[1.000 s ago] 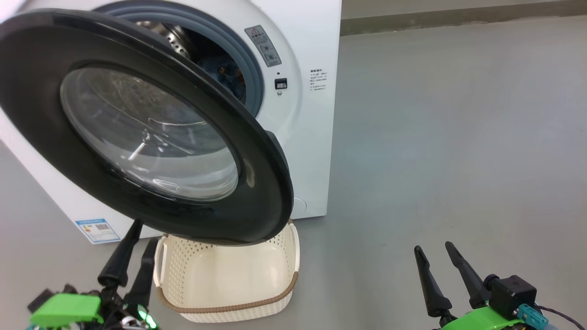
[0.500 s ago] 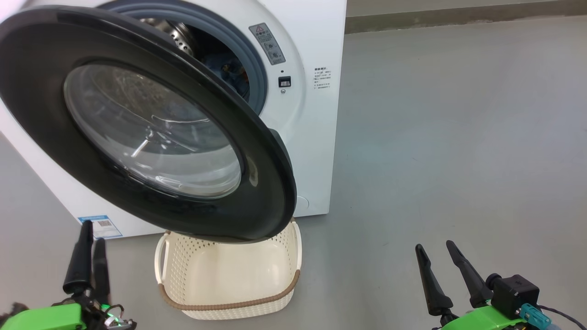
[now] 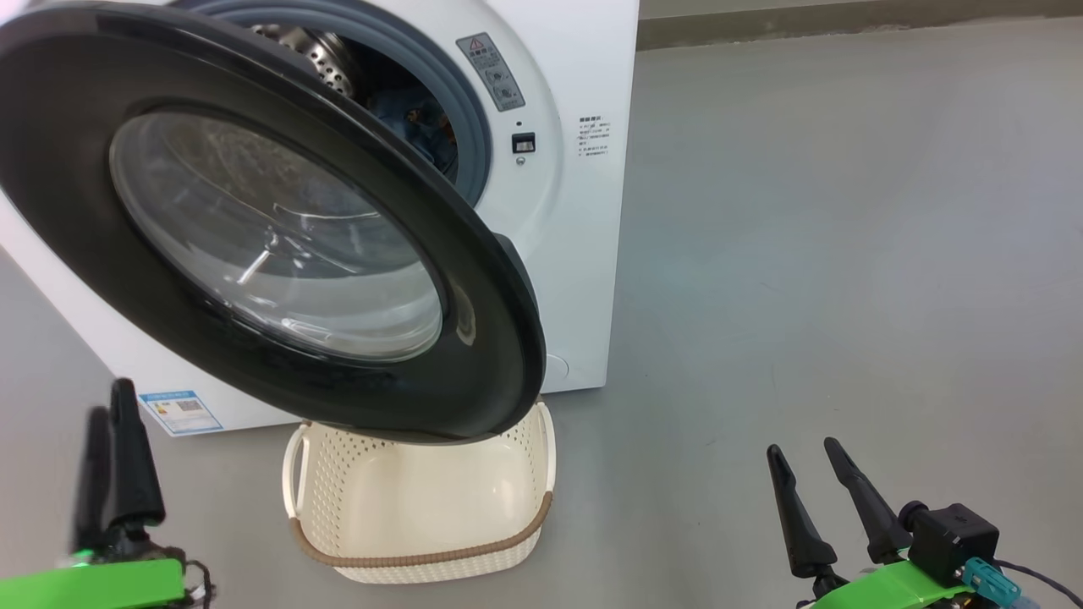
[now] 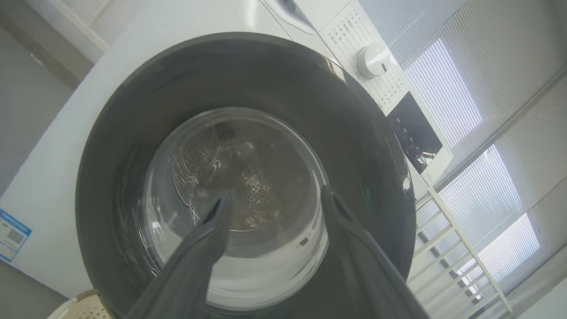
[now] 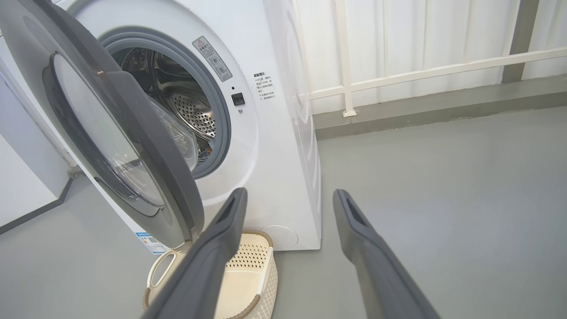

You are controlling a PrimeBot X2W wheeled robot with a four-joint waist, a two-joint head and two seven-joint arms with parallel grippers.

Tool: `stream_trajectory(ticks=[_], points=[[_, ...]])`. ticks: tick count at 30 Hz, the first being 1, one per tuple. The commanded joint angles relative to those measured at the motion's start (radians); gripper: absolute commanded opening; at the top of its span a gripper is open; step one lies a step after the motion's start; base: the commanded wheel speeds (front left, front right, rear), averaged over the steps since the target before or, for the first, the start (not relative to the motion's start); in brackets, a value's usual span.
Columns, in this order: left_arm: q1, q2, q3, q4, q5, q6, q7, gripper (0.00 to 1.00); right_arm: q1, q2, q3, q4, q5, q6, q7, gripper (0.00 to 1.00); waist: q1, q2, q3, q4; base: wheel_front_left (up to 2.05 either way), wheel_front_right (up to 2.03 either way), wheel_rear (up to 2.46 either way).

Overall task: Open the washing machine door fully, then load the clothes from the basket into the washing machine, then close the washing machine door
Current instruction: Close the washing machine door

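Standing on the grey floor [image 3: 846,254], the washer [image 3: 584,254] had its front turned toward the robot. Its door [image 3: 474,338] was swung partway out. The black rim hung over the far end of the basket [image 3: 423,558], and the glass bowl faced the head camera. From the right wrist, the door stood at an angle to the washer's front, leaving the drum mouth and grey gasket in sight beside it. The basket sat on the floor just before the washer, under the door's lower edge, with its pale inner bottom showing.

The left gripper [image 3: 112,397] rose at the lower left of the head view on its green wrist. Its fingers pointed up and were blurred. It stood left of the basket, near the blue label [image 3: 179,410], below the door and apart from it. Seen from its own wrist, the two fingers were spread wide with nothing between them, aimed up at the glass bowl.

The right gripper [image 3: 801,445] rose at the lower right over bare floor, well apart from the basket. Its fingers leaned slightly left and were parted, gripping nothing. Its wrist camera looked toward the washer's front and the basket.

The clothes [image 3: 415,118] lay inside the drum as a patch of blue fabric with orange marks, seen between the door's rim and the gasket.
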Motion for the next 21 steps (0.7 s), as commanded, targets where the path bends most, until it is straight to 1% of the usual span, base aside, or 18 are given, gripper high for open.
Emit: stream_trajectory(ticks=[1,4,5,8,9,13,15,21], points=[[-0.016,0.022,0.051,-0.045,0.149,-0.007,-0.005,1.00,-0.020,-0.003,0.028,-0.031,0.001,0.009,-0.012,1.00,0.0000,0.0000,0.004,-0.001,0.00,0.00,0.00],[-0.009,0.017,0.058,-0.055,0.343,-0.007,-0.006,1.00,-0.021,-0.003,0.027,-0.034,-0.003,0.009,-0.012,1.00,0.0000,0.0000,0.006,-0.003,0.00,0.00,0.00],[-0.005,0.025,0.049,-0.055,0.412,-0.007,-0.006,1.00,-0.022,-0.003,0.027,-0.035,-0.004,0.009,-0.012,1.00,0.0000,0.0000,0.007,-0.004,0.00,0.00,0.00],[0.007,0.021,0.042,-0.045,0.564,-0.007,-0.006,1.00,-0.023,-0.003,0.027,-0.038,-0.009,0.009,-0.012,1.00,0.0000,0.0000,0.007,-0.005,0.00,0.00,0.00],[0.007,0.021,0.042,-0.045,0.564,-0.007,-0.006,1.00,-0.023,-0.003,0.027,-0.038,-0.009,0.009,-0.012,1.00,0.0000,0.0000,0.007,-0.005,0.00,0.00,0.00],[0.027,0.022,0.025,-0.023,0.711,-0.007,-0.006,1.00,-0.024,-0.003,0.024,-0.044,-0.018,0.009,-0.012,1.00,0.0000,0.0000,0.007,-0.007,0.00,0.00,0.00],[0.044,0.015,0.019,-0.001,0.762,-0.007,-0.006,1.00,-0.023,-0.003,0.023,-0.047,-0.022,0.009,-0.012,1.00,0.0000,0.0000,0.006,-0.007,0.00,0.00,0.00],[0.075,-0.012,0.018,0.039,0.830,-0.007,-0.006,1.00,-0.018,-0.003,0.023,-0.054,-0.029,0.009,-0.012,1.00,0.0000,0.0000,0.003,-0.008,0.00,0.00,0.00]])
